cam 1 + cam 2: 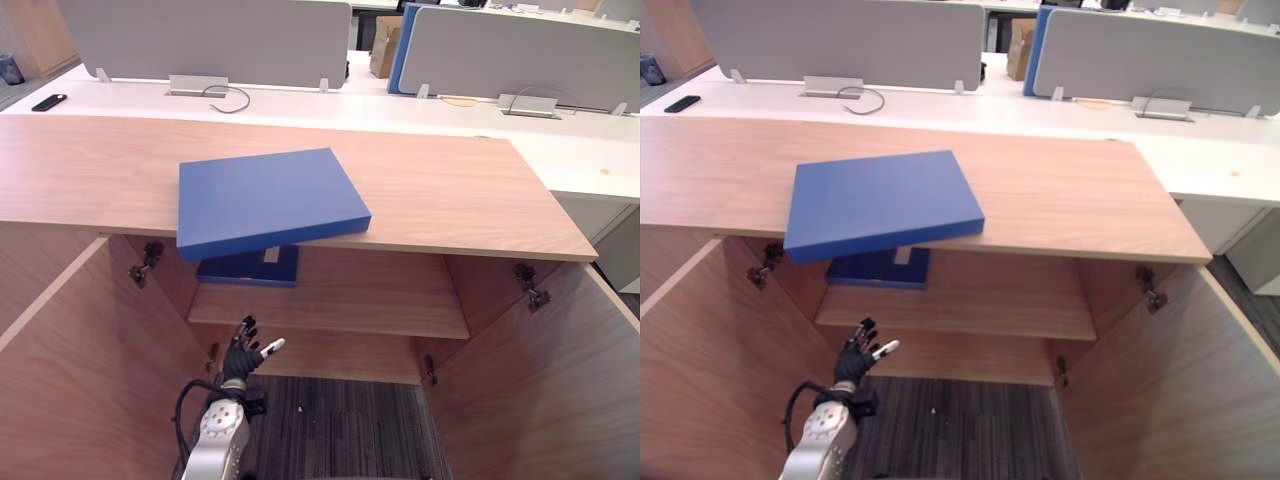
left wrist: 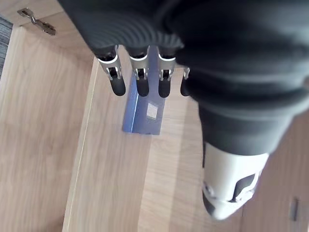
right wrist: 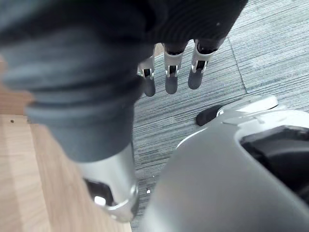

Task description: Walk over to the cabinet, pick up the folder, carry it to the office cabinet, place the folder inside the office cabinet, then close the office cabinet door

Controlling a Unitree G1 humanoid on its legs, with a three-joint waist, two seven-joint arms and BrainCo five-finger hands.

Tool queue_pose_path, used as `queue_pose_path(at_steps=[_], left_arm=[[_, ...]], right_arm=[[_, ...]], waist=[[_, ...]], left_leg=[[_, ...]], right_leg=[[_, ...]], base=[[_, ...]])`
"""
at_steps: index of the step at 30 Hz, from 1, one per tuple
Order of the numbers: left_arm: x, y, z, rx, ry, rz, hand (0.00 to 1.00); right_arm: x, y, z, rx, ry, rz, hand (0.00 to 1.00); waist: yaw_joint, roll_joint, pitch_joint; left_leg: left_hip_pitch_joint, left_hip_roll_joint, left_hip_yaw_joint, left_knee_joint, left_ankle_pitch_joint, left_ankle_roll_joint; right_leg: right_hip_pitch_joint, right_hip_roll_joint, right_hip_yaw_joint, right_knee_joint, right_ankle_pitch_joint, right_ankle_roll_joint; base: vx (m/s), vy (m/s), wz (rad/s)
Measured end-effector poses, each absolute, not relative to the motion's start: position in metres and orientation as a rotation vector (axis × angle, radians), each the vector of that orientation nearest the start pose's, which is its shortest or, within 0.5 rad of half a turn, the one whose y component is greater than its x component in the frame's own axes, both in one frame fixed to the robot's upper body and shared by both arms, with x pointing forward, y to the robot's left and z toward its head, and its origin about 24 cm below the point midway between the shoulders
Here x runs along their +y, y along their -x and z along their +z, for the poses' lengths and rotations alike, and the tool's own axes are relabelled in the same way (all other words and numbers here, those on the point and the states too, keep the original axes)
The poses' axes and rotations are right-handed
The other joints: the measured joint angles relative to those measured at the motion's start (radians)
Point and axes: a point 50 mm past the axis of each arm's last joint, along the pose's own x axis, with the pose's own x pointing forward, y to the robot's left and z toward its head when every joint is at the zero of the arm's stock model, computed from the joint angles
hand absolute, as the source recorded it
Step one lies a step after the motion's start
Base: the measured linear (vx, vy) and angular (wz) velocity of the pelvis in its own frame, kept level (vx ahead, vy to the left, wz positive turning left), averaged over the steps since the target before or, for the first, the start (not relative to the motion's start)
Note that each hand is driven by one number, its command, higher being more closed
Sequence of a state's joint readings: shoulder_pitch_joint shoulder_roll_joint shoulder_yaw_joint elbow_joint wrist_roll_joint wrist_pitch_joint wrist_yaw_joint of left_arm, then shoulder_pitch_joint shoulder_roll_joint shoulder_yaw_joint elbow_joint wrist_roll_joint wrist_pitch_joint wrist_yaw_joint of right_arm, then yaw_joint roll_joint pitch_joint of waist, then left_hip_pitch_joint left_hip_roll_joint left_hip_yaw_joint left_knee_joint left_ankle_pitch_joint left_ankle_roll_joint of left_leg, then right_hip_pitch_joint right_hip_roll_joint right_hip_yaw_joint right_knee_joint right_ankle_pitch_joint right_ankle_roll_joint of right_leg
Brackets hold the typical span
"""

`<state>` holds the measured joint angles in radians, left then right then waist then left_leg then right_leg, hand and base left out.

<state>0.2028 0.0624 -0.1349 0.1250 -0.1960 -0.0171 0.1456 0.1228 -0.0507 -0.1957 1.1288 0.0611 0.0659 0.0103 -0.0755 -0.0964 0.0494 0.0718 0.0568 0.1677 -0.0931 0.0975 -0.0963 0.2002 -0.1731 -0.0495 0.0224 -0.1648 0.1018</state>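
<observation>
Left hand [image 1: 238,360] released, empty, near the shelf's [image 1: 350,300] front edge. Right hand [image 3: 172,79] likewise released, over carpet [image 3: 270,48]. Folder [image 1: 268,200] overhanging the cabinet top's [image 1: 450,190] front edge.

The folder [image 1: 270,200] is coloured solid blue, the cabinet [image 1: 450,190] light wood-grain; dark grey-striped carpet [image 1: 340,430] is seen at six o'clock.

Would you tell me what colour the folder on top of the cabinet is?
Plain blue; the folder shows best in the left eye view.
</observation>
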Motion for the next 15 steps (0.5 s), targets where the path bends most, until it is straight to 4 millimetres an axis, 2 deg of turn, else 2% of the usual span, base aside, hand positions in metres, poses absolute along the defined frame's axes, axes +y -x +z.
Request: queue_pose_path(at_steps=[5, 7, 11, 15], left_arm=[[0.147, -0.195, -0.031, 0.324, 0.114, 0.086, 0.00], [0.146, -0.197, -0.026, 0.301, 0.113, 0.081, 0.00], [0.145, -0.202, -0.008, 0.210, 0.003, 0.063, 0.00], [0.147, -0.199, -0.008, 0.209, 0.011, 0.110, 0.00]], right_arm=[[-0.191, -0.051, -0.174, 1.295, -0.142, -0.268, 0.00], [-0.191, -0.051, -0.174, 1.296, -0.141, -0.268, 0.00], [-0.192, -0.050, -0.174, 1.294, -0.141, -0.270, 0.00], [-0.192, -0.050, -0.174, 1.290, -0.138, -0.269, 0.00]], waist=[[0.005, 0.004, 0.001], [0.008, 0.007, 0.003], [0.013, 0.009, 0.003], [0.017, 0.009, 0.003]], left_leg=[[0.000, 0.002, 0.000, 0.000, 0.006, 0.001], [0.000, 0.001, -0.001, 0.000, 0.008, 0.003], [-0.001, 0.000, -0.009, -0.001, 0.010, 0.005], [-0.001, -0.002, -0.011, -0.001, 0.011, 0.005]], right_leg=[[0.001, 0.001, -0.001, 0.002, 0.000, 0.000], [0.000, 0.001, -0.001, 0.005, 0.000, 0.000], [-0.002, 0.000, -0.002, 0.012, -0.001, 0.002], [-0.005, -0.002, -0.004, 0.017, -0.005, 0.008]], base=[[-0.04, -0.001, 0.01], [-0.05, 0.006, 0.02], [-0.05, 0.008, 0.01], [-0.01, 0.003, 0.00]])
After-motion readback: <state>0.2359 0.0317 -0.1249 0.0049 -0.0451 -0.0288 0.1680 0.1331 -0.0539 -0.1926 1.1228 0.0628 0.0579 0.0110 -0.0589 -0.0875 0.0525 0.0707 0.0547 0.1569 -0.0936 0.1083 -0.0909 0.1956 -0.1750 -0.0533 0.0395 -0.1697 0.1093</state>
